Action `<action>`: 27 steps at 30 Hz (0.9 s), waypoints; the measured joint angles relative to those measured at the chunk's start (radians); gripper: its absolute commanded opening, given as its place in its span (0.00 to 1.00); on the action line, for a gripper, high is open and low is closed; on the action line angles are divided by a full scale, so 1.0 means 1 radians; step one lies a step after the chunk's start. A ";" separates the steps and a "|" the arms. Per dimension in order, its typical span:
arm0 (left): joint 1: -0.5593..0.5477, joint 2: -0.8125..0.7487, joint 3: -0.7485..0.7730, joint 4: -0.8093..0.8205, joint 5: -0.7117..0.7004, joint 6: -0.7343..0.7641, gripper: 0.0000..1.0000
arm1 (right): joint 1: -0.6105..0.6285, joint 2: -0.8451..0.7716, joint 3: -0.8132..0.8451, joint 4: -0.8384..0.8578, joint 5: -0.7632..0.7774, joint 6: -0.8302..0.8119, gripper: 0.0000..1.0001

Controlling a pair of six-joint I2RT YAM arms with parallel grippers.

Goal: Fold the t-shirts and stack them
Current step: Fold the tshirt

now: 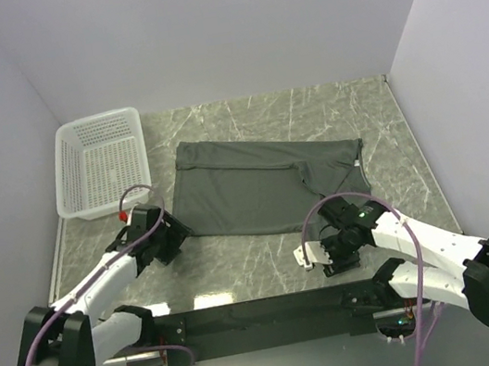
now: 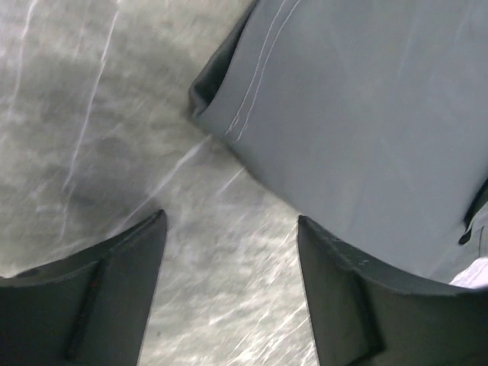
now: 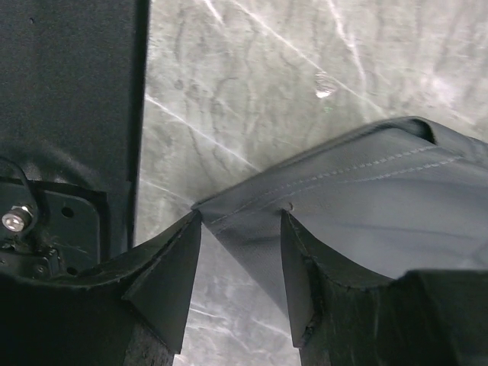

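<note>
T-shirt (image 1: pixel 254 186) lying spread mid-surface (image 1: pixel 307 107). Left pincer (image 2: pixel 230 217) hovering open just beside near stitched corner. Right pincer (image 3: pixel 240 213) standing open, straddling other corner (not pinching). Fabric looking soft, light, drapey; hemmed corners offering best hold.

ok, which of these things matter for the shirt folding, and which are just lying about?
In the job:
- t-shirt, lying on the table
- left gripper, jaws open, just short of a shirt corner
- right gripper, jaws open, with a shirt corner between them

Lying about:
- basket, at the far left of the table
</note>
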 measured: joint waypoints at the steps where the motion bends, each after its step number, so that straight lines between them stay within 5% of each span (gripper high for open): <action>1: 0.000 0.010 0.003 0.011 -0.004 -0.004 0.72 | 0.006 0.000 -0.005 0.004 0.002 0.001 0.53; 12: 0.000 0.155 0.095 0.034 -0.157 -0.018 0.58 | 0.017 -0.081 -0.013 0.013 0.013 0.005 0.52; 19: 0.001 0.243 0.130 0.063 -0.208 -0.027 0.22 | 0.017 -0.108 -0.040 0.009 0.027 -0.018 0.50; 27: 0.001 0.247 0.130 0.064 -0.224 -0.019 0.02 | 0.018 -0.047 -0.040 0.011 0.027 -0.044 0.42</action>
